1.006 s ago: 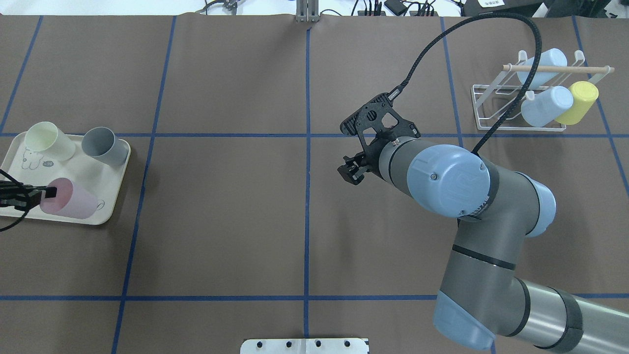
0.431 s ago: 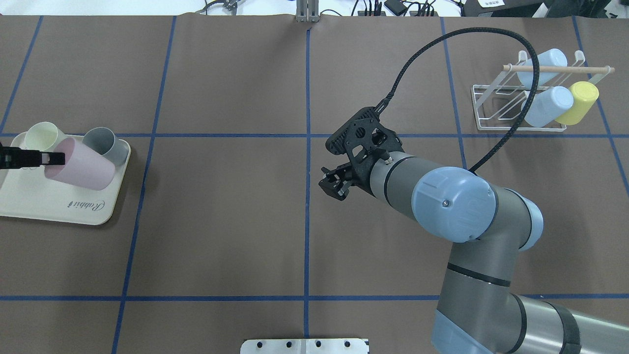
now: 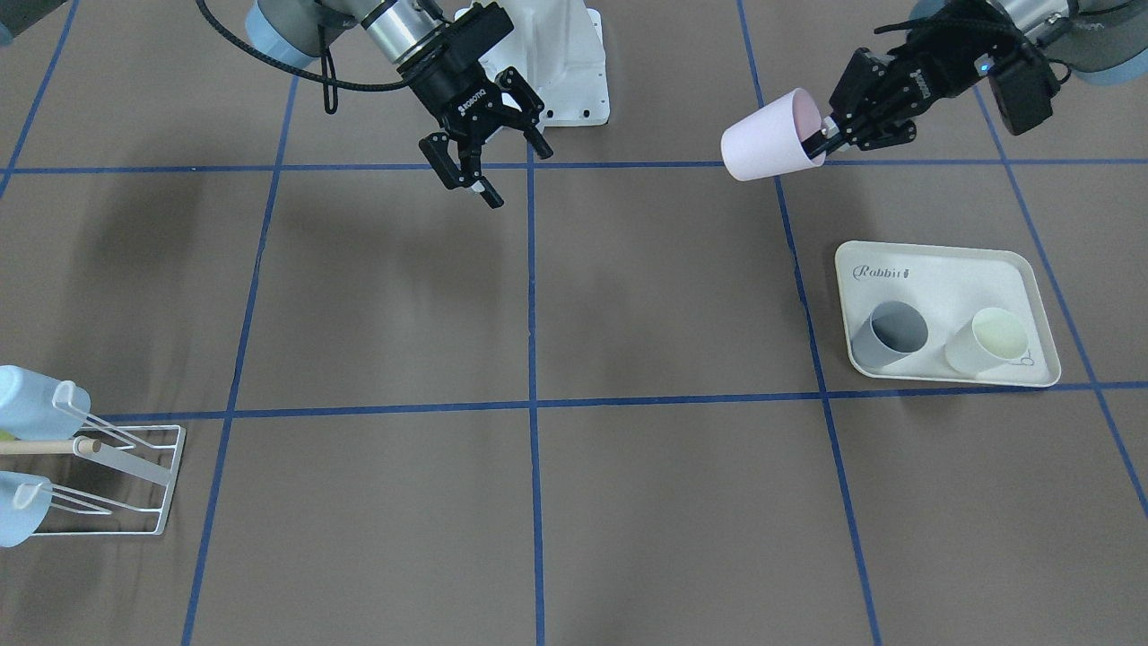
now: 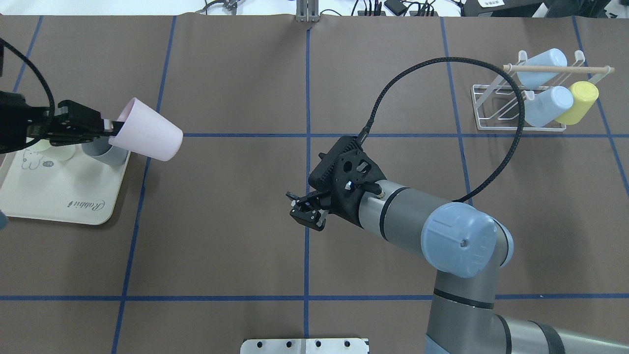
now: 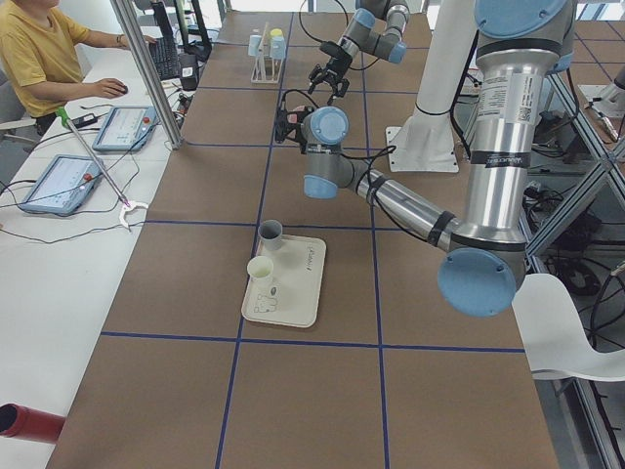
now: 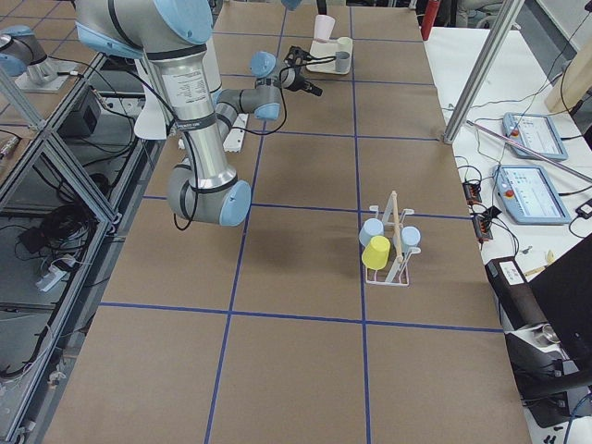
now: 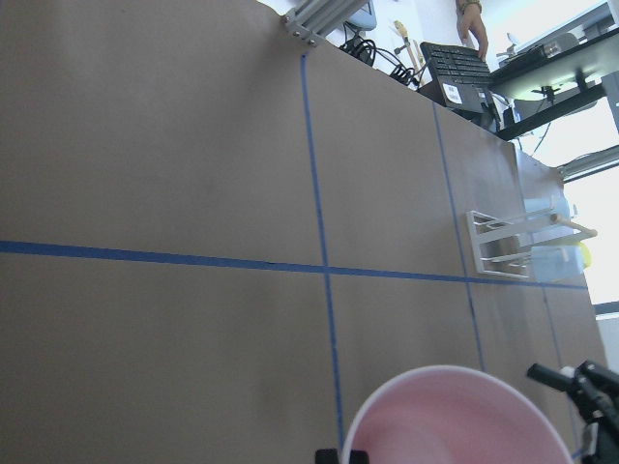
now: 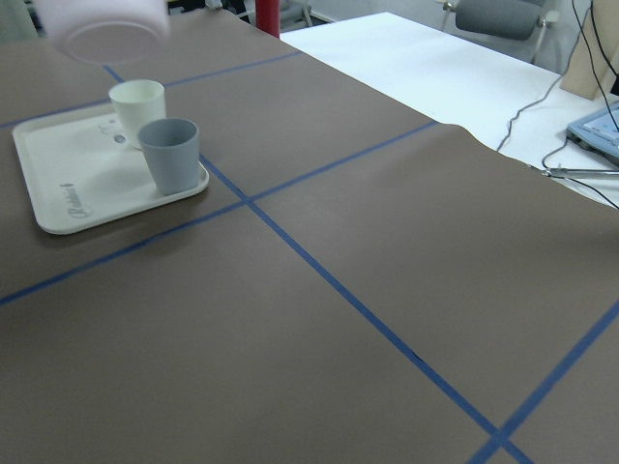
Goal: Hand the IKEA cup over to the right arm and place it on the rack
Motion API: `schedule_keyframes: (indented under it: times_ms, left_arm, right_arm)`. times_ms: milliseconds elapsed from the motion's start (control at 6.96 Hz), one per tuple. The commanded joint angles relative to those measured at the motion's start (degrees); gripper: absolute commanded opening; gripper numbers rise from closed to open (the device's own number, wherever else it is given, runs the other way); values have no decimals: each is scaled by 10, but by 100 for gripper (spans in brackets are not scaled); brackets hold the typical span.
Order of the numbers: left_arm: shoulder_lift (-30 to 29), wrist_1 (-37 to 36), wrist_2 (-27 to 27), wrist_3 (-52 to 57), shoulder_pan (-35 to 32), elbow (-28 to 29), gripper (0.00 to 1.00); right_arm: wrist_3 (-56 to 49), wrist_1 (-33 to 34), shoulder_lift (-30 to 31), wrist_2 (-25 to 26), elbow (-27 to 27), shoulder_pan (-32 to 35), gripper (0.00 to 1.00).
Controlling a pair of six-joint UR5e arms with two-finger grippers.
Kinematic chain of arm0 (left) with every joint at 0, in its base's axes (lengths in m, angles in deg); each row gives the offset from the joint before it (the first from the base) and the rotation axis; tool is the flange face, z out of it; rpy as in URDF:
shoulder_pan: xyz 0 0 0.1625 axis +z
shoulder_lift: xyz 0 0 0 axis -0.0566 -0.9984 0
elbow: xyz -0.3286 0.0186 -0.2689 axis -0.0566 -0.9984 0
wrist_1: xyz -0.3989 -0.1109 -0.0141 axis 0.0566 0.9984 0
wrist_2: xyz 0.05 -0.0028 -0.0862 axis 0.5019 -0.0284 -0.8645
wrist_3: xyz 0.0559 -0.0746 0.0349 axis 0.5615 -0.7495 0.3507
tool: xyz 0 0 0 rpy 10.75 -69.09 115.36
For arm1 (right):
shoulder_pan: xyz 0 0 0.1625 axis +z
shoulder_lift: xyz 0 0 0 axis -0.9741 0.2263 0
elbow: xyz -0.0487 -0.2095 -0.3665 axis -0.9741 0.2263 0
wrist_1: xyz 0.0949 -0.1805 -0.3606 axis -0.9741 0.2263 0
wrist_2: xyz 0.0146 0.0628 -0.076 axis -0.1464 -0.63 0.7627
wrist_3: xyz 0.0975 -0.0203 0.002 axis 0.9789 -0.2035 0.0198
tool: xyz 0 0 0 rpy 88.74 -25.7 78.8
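Above the table (image 4: 221, 221), left jaws pinch the cup (image 4: 147, 130); right jaws gape empty.

Mid-table between the left gripper (image 4: 112, 127), which pinches the pink cup (image 4: 147, 130) by the rim, and the right gripper (image 4: 305, 209) with jaws spread: bare mat, both airborne and well apart.

Left edge: the tray (image 4: 49, 196) has the grey cup (image 4: 100, 150) and cream cup (image 3: 991, 339) upright at its far end. The grey one sits off to the side of the left gripper.

Far right: the rack (image 4: 486, 105) has bare prongs on its left half. The right half is taken by the far blue cup (image 4: 540, 61), near blue cup (image 4: 548, 105) and yellow cup (image 4: 580, 103), with the wooden rod (image 4: 560, 69) across the top.

The right arm's cable (image 4: 388, 93) loops between the right gripper and the rack, crossing the rack in the overhead view.
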Motion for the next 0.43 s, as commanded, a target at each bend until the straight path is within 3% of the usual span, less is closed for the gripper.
schedule_keyframes:
  times_ms: [0,287]
  left_arm:
    - [-44,-1,64,-70,64,3,0]
    - [-67,-2,115,-89,121,8,0]
  right_arm:
    - [-34,-174,0,1,63,-20,99]
    - [-41,-191,-1,2,70,-23,99]
